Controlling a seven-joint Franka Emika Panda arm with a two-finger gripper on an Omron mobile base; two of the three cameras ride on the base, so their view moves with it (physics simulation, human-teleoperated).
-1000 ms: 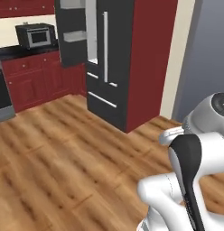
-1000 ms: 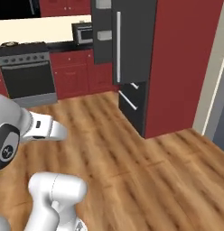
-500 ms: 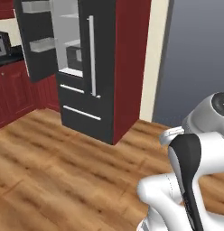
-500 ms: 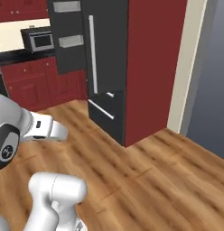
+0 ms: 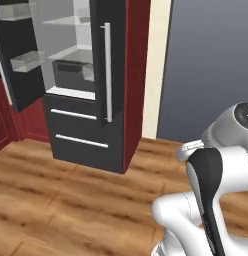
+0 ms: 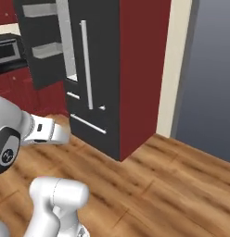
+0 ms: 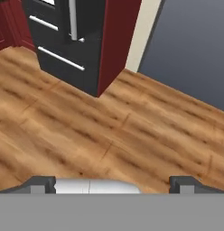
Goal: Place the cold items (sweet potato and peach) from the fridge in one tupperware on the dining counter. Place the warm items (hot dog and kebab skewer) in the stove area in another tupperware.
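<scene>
Fingers spread wide, empty, over bare wood floor. Fridge ahead-left, both doors open, shelves visible; contents too small to tell. Grey wall right.

Bare wood floor fills the lower frame, unobstructed. Fridge blocks upper left; its open doors expose shelves.

Fridge: tall black unit, standing upright against far wall inside dark red surround. Left door swinging open leftward, carrying clear bins. Interior showing pale shelves and dark drawer. Right door standing ajar, bearing long vertical handle. Two lower drawers sitting shut.
</scene>
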